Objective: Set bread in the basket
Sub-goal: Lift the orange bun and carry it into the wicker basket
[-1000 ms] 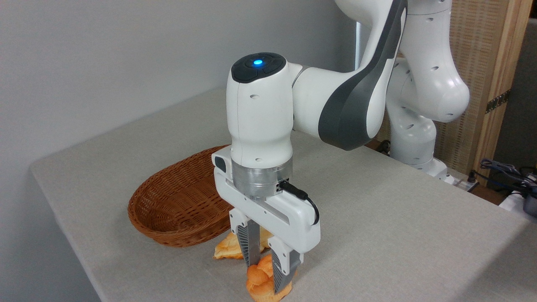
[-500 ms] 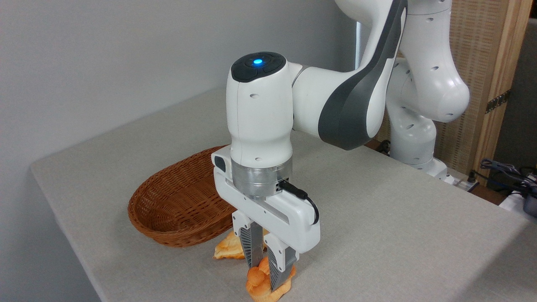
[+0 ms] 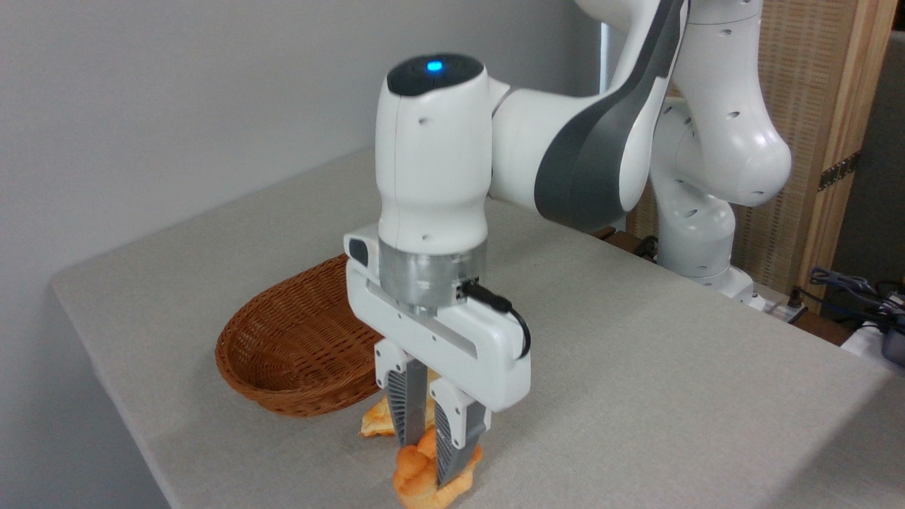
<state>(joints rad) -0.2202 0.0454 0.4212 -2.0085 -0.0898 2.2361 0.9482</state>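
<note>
The bread [image 3: 418, 476], a small orange-brown swirled bun, is squeezed between the two grey fingers of my gripper [image 3: 427, 465] near the table's front edge. The gripper is shut on it and points straight down. The bun's bottom sits at or just above the cloth; I cannot tell if it touches. The basket [image 3: 297, 346], an oval reddish-brown wicker one, stands to the left and slightly behind the gripper, with nothing showing inside. The gripper body hides the basket's right end.
A flatter pale-golden bread [image 3: 376, 420] lies on the table between the basket and the held bun, partly behind the fingers. The table's left edge runs well to the left of the bun. The arm's base [image 3: 696, 233] stands at the back right, with cables [image 3: 848, 286] beyond.
The fingers have closed on the bun, squashing it narrower. The gripper has risen and shifted a little to the left, carrying the bun with it.
</note>
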